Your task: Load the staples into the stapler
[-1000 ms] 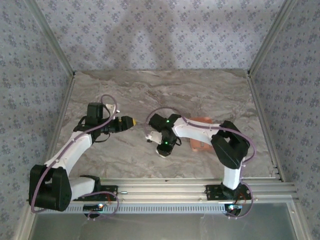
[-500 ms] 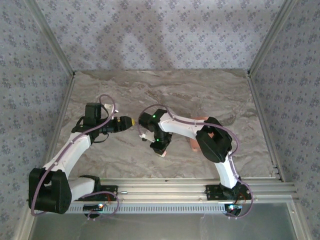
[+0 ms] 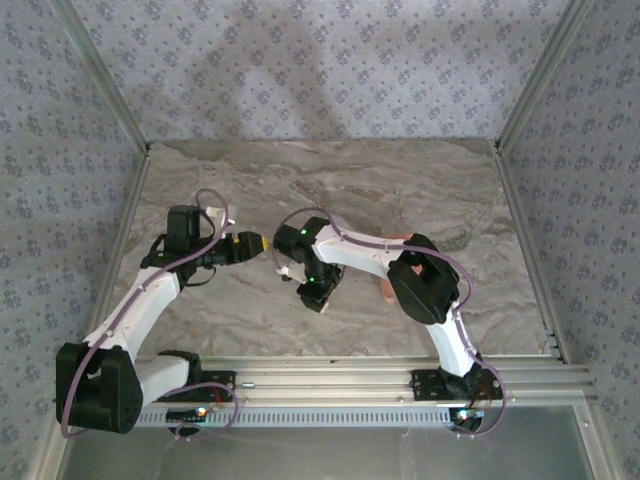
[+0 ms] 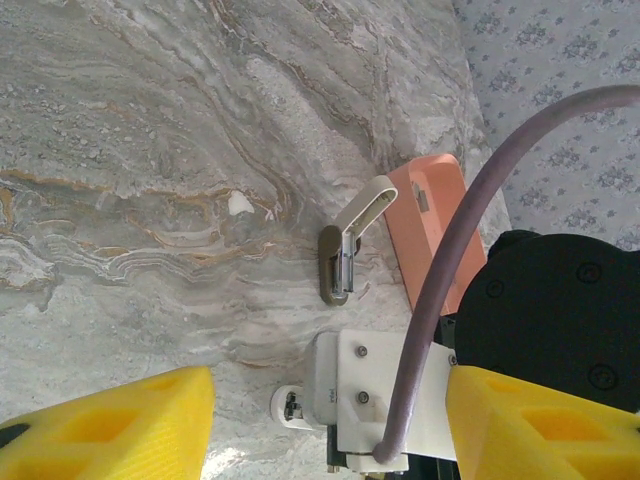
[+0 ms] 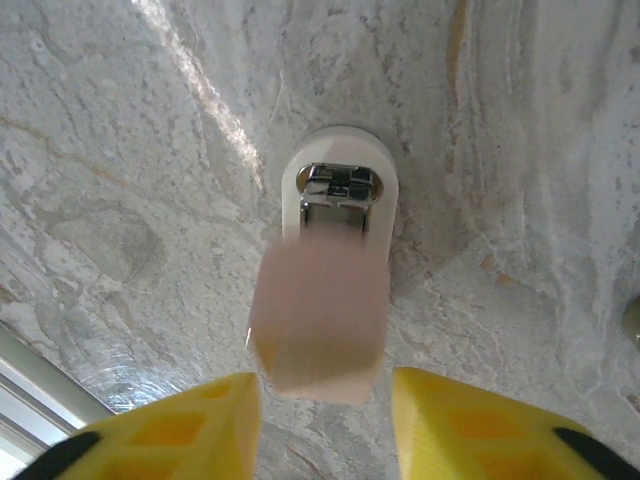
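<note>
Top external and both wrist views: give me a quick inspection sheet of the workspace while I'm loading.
Surface: marble-pattern table, with one small white fleck.
Job's things: stapler on the table under the right gripper; staples too small to make out.
Clutter: salmon tray; an opened grey and white hinged piece beside it.
Grippers: left gripper open, holding nothing; right gripper opening over the stapler.
Cables: purple cable crosses the left wrist view.
Surroundings: patterned walls; aluminium rail at the near edge.
</note>
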Robot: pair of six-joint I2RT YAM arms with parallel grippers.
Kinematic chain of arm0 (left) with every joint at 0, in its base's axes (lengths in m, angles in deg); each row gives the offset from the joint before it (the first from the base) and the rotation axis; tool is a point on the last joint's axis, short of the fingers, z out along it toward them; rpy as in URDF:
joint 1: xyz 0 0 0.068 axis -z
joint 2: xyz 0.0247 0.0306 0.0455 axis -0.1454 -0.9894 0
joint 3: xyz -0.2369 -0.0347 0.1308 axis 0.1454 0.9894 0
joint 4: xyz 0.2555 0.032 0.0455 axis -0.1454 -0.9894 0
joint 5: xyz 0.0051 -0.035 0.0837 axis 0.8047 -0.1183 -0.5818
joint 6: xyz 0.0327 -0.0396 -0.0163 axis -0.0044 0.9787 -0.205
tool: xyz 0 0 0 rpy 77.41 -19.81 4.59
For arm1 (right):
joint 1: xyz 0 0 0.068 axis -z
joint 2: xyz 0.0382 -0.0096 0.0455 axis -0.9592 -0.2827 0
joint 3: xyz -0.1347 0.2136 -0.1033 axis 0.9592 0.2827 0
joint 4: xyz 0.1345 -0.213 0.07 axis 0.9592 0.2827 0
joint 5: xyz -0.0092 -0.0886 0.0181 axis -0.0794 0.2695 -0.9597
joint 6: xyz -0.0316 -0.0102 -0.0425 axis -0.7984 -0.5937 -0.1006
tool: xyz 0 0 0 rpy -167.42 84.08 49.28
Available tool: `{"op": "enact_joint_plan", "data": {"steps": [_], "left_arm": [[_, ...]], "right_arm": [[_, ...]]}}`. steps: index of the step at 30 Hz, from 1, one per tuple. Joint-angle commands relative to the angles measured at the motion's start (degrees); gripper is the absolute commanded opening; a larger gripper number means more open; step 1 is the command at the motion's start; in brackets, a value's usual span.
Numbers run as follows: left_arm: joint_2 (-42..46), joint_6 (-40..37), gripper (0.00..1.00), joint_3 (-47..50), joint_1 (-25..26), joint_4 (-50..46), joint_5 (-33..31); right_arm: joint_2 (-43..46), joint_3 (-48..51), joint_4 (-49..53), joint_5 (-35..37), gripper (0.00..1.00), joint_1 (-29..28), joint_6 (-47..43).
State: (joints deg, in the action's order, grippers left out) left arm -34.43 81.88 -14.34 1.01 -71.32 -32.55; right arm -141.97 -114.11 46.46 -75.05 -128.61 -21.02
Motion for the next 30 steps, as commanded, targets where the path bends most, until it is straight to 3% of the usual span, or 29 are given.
{"op": "enact_joint_plan", "data": {"steps": [1, 9, 14, 21, 30], "left_arm": [[1.25, 0.93, 0.63, 1.03, -0.4, 0.33, 1.7], [1.85, 2.39, 0.63, 1.86, -0.4, 1.01, 1.75], [0.66, 5.97, 0.61, 3.78, 0.49, 2.63, 3.95], [-5.71, 7.11, 0.6, 4.12, 10.78, 2.1, 2.41], [-19.72, 6.15, 0.59, -0.22, 20.78, 2.65, 0.48]], "right_arm": [[0.36, -1.67, 0.02, -1.02, 0.48, -0.44, 0.61], [7.3, 1.3, -3.43, -6.16, 0.56, 0.6, 4.09], [15.53, 9.5, -10.78, -10.57, 0.56, 3.42, 11.87], [25.84, 29.45, -31.69, -21.55, 0.52, 10.68, 36.94], [32.07, 43.9, -47.51, -17.87, 0.57, 11.39, 57.83]]}}
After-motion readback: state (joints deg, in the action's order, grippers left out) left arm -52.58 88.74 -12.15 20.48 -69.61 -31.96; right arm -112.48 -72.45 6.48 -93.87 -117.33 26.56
